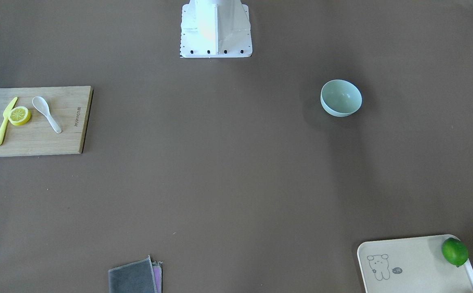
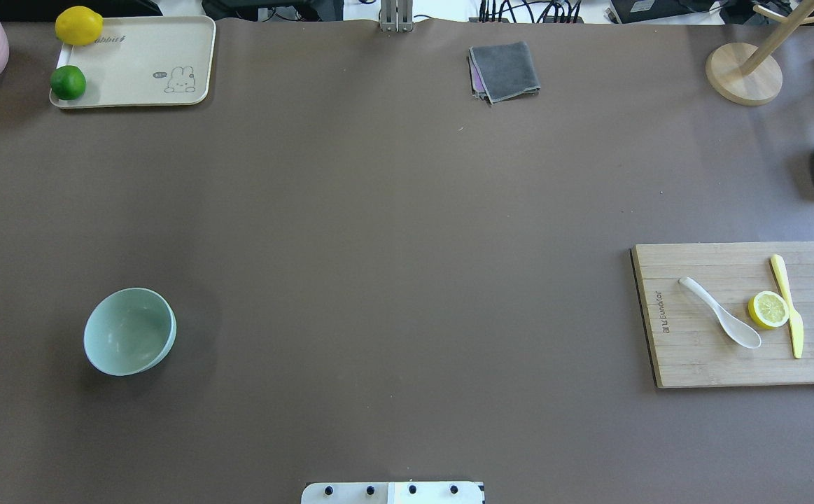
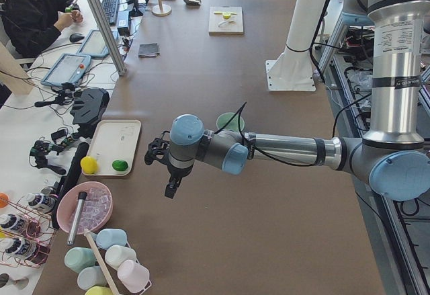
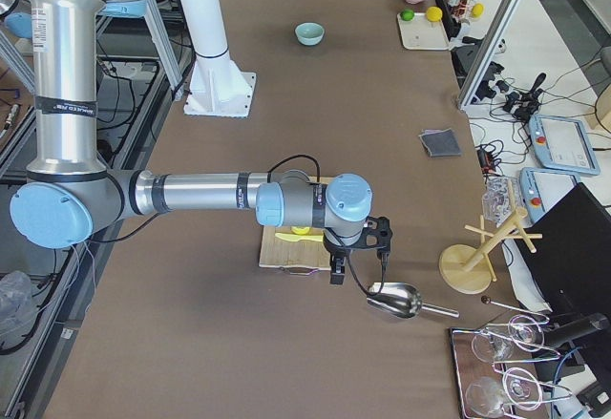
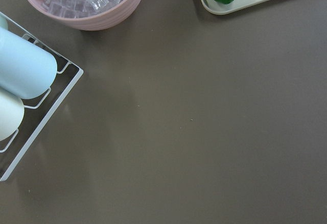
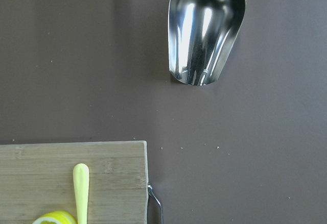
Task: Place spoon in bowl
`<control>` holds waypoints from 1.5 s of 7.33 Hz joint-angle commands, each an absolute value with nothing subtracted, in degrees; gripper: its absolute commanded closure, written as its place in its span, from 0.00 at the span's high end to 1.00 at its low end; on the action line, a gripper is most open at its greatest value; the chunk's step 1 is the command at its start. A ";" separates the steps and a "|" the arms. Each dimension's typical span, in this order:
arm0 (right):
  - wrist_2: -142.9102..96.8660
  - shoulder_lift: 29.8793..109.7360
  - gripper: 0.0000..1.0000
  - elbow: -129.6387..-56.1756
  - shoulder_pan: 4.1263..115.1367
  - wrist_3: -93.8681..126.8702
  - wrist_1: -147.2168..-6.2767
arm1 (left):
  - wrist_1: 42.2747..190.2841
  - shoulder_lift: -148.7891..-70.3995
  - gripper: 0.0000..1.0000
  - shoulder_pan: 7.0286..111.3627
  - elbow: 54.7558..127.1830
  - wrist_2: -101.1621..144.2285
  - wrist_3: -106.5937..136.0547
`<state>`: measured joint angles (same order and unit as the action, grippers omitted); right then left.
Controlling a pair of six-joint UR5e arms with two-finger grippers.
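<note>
Not much text in view. The cream tray (image 2: 134, 99) has a printed word reading "abbit" right beside the lemon (image 2: 79, 25) (any letter before it I can't see), plus a tiny bubble next to the bunny drawing (image 2: 180, 80), approx. "hi~". The cutting board (image 2: 728, 367) has a brand mark (image 2: 661, 311) along its short edge. It starts w/ smth like "Joyoung"; the rest is too small to read. The white sticker (image 3: 398, 39) on my left arm (image 3: 289, 148) is fine print, illegible.
</note>
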<state>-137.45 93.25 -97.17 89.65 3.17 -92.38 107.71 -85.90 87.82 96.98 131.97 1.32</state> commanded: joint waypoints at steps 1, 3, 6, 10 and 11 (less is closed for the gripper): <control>-137.55 93.34 1.00 -97.56 89.65 3.25 -92.37 | 107.75 -84.04 0.98 88.59 98.25 131.93 1.32; -137.55 93.61 1.00 -97.64 89.65 3.25 -92.37 | 107.58 -84.02 0.98 88.59 98.17 131.75 1.32; -137.81 93.08 1.00 -97.65 89.65 2.64 -92.37 | 107.93 -84.81 0.98 88.42 98.79 132.19 1.41; -137.81 92.73 1.00 -97.91 89.65 2.72 -92.46 | 107.49 -84.64 0.98 88.33 98.97 131.92 1.41; -137.81 92.12 1.00 -98.43 89.65 2.72 -92.46 | 107.49 -84.46 0.98 88.42 98.96 132.10 1.41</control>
